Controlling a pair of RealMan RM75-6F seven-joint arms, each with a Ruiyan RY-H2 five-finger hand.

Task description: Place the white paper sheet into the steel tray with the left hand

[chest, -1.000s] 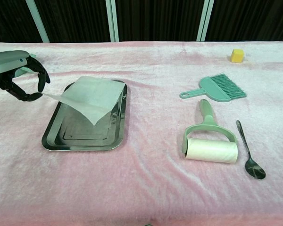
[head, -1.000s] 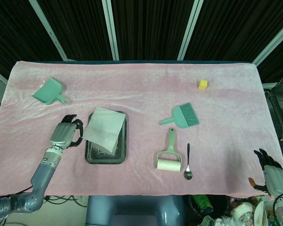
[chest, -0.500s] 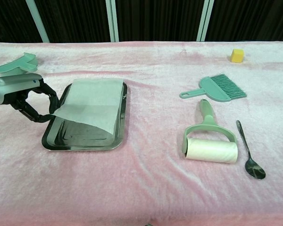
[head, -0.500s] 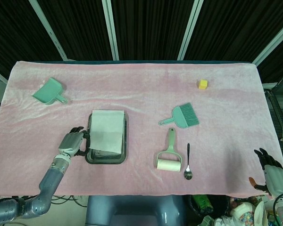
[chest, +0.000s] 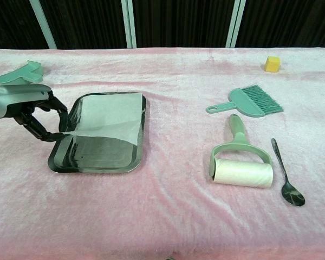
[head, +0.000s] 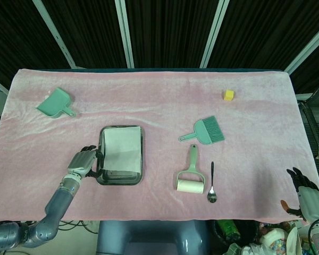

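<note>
Lying now almost flat inside the steel tray [chest: 97, 157], the white paper sheet [chest: 105, 116] covers the tray's far half, with its near-left corner at the tray's left rim, where the left hand [chest: 32, 111] is placed. A second ago the sheet was held tilted above the tray with one corner drooping; half a second ago it had been lowered but overhung the far rim. Since then it has been drawn inward and settled, so that in the head view the sheet [head: 122, 147] is seen within the tray [head: 120, 178] outline.

The left hand [head: 82, 162] sits at the tray's 9 o'clock side, its dark fingers [chest: 58, 111] curled toward the sheet's edge. That corner is still pinched between the fingers, as the chest view shows. The right hand [head: 304, 192] is seen at the worktop's [head: 149, 101] 4 o'clock corner, with fingers spread and nothing held.

The placement is judged essentially done; only release and withdrawal of the left hand appear to be left. A light sheet could be dragged out if a finger catches it during retreat, so a clean opening before any pull-back would be called for.
</note>
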